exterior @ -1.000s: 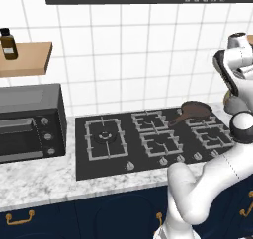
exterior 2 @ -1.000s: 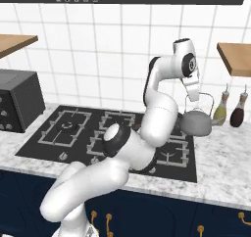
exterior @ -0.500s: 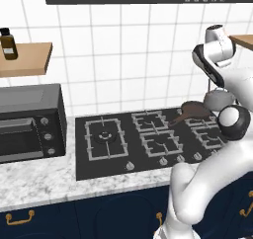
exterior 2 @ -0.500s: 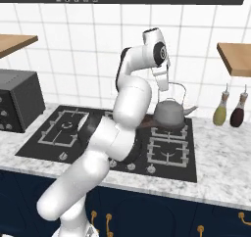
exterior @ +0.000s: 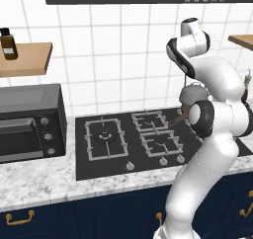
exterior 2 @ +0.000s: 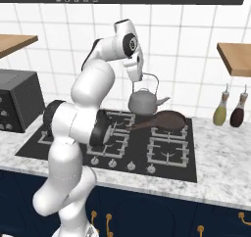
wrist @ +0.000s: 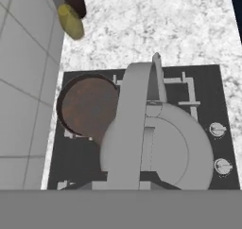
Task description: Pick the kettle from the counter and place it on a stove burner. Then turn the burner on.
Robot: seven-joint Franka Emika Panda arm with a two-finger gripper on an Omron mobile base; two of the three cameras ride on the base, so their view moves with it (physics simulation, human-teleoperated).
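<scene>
Right base view had the black cooktop across the middle of the frame, and the kettle hung in the air above its back burners, over the frying pan. The gripper was clamped shut on the wire handle, apparently at its top.

Frying pan: dark brown, round, on the cooktop's rear right grate, handle pointing left.
Toaster oven: black, with knobs down its right side, at the worktop's left end by the wall.
Two bottles, yellow-green and dark brown: upright, side by side at the right rear edge.
Wooden shelf: upper left wall, carrying a dark bottle.
Second wooden shelf: upper right wall.
</scene>
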